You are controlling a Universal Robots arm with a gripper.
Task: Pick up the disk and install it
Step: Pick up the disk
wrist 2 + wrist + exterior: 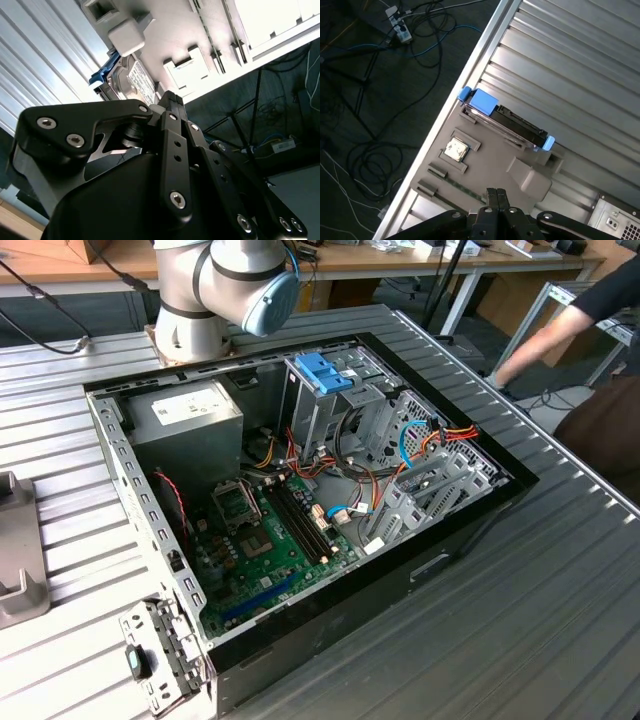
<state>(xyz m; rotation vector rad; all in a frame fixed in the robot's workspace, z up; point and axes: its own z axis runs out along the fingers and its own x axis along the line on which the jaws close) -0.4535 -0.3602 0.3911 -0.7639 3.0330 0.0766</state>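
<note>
The disk (pixel 512 123) stands on its long edge in a slot of a grey fixture plate (pixel 485 165), a dark metal body with light-blue carrier ends. In the second wrist view the disk (pixel 134 80) shows its label side just beyond the fingertips. My gripper (pixel 495 192) hovers over the plate, a short way off from the disk and not touching it. Its two black fingers are pressed together with nothing between them, as my gripper (pixel 169 97) also shows in the second wrist view.
An open computer case (pixel 300 500) lies on the ribbed metal table (pixel 520 620), with a blue-handled carrier (pixel 325 372) on its drive cage. The plate also holds a processor chip (pixel 456 149). Cables (pixel 380 100) cover the floor past the table edge. A person's arm (pixel 560 325) reaches in at the exterior view's right.
</note>
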